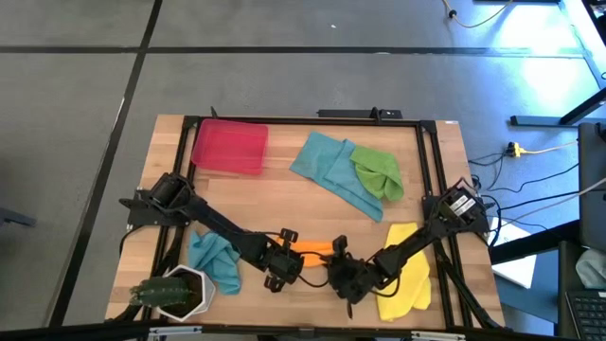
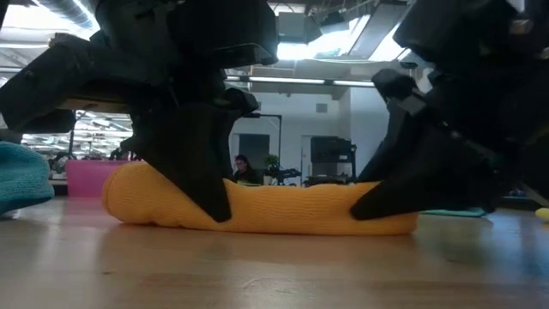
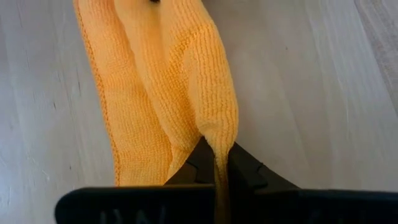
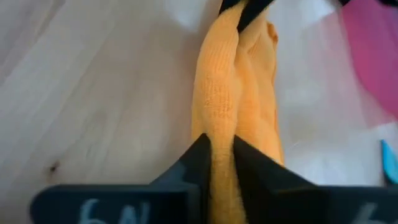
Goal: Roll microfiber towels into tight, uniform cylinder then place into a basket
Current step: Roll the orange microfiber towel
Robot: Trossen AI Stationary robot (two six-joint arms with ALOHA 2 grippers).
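wooden table [image 1: 284, 199], towels [image 1: 346, 170], red basket [image 1: 229, 146], plant pot [image 1: 180, 292]

The worktop [image 1: 303, 204] is pale wood planks edged by a black frame. It stands on a grey floor [image 1: 85, 104] crossed by dark seams. To the right, black cables [image 1: 530, 189] and a yellow plug [image 1: 516, 149] trail over the floor. Across the room, long ceiling lights [image 2: 343, 39] glow, a person [image 2: 243, 169] sits far off beside a dark monitor [image 2: 330, 154], and pale walls stand behind.
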